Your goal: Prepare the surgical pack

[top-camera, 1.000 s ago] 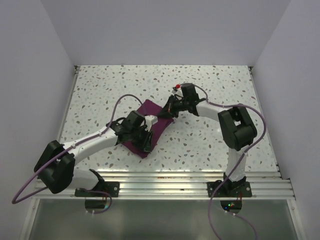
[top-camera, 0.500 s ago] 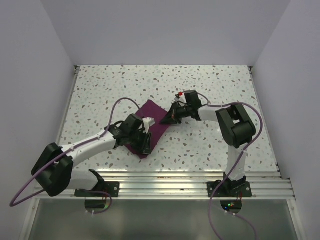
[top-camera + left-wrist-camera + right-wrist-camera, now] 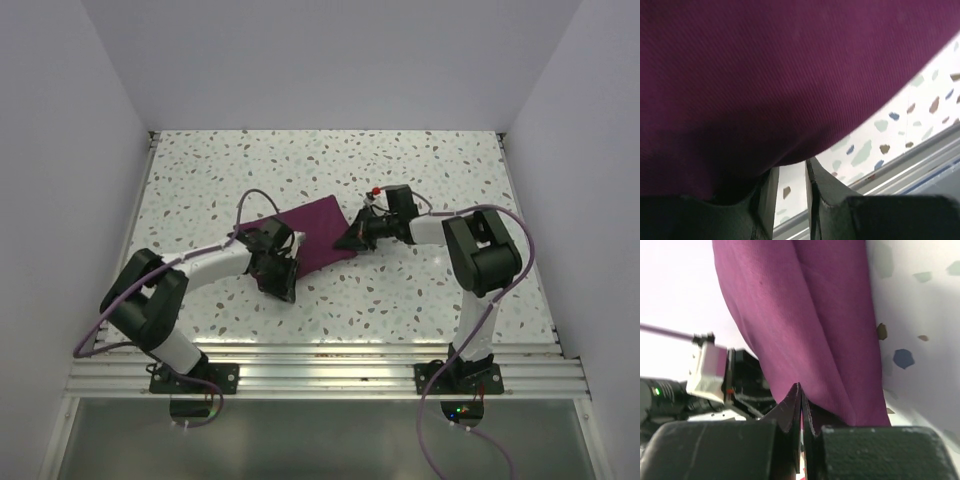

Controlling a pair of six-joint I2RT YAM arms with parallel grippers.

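Note:
The surgical pack (image 3: 318,228) is a folded maroon bundle lying mid-table; its contents are hidden inside the cloth. My right gripper (image 3: 352,240) is at its right corner. In the right wrist view that gripper (image 3: 801,390) is shut, with a fold of the maroon cloth (image 3: 810,315) pinched at its tips. My left gripper (image 3: 282,275) is at the bundle's near-left end. In the left wrist view its fingers (image 3: 815,190) stand a narrow gap apart with table showing between them. The cloth (image 3: 790,75) covers the fingertips, so a grip there is hidden.
Speckled tabletop (image 3: 420,170) surrounds the bundle. A ribbed metal rail (image 3: 320,365) runs along the near edge. White walls close in at the left, back and right. The left arm's wrist (image 3: 710,370) shows just beyond the cloth in the right wrist view.
The bundle has turned and shifted away from the near edge, now lying more across the table. The right gripper pulled its corner rightward. The left arm's elbow swung in and up.

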